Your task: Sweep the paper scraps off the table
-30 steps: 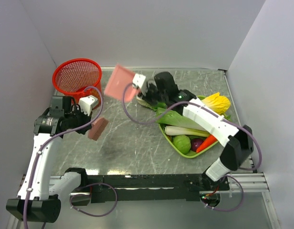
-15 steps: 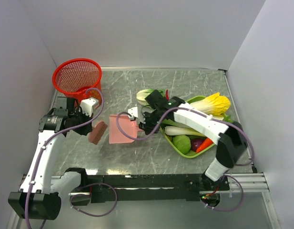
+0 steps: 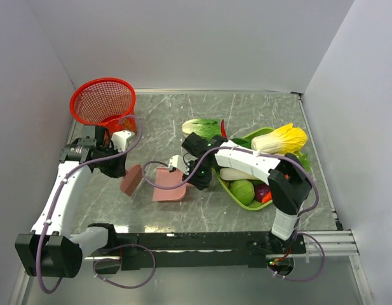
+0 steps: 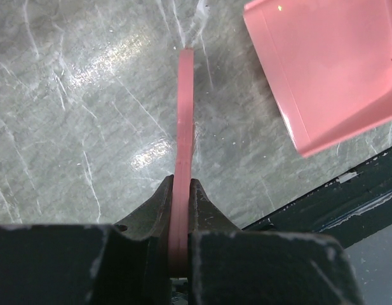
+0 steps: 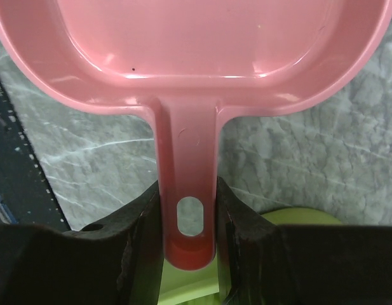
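My overhead feed is bright and even, and the white walls point(image 3: 183, 44) bounce soft light, so shadows on the counter point(image 3: 246, 108) are faint and soft-edged. Nothing is smeared. On the left wrist feed, white glare patches sit on the marble ahead and left of the jaws. The jaws are near-black and slightly soft, while the pink strip point(image 4: 185, 127) between them is crisp. On the right wrist feed, small highlights line the pink dustpan point(image 5: 202, 38) ahead of the dark jaws.

Red mesh basket point(image 3: 102, 101), lime tray point(image 3: 255, 133) of toy vegetables point(image 3: 242, 191).
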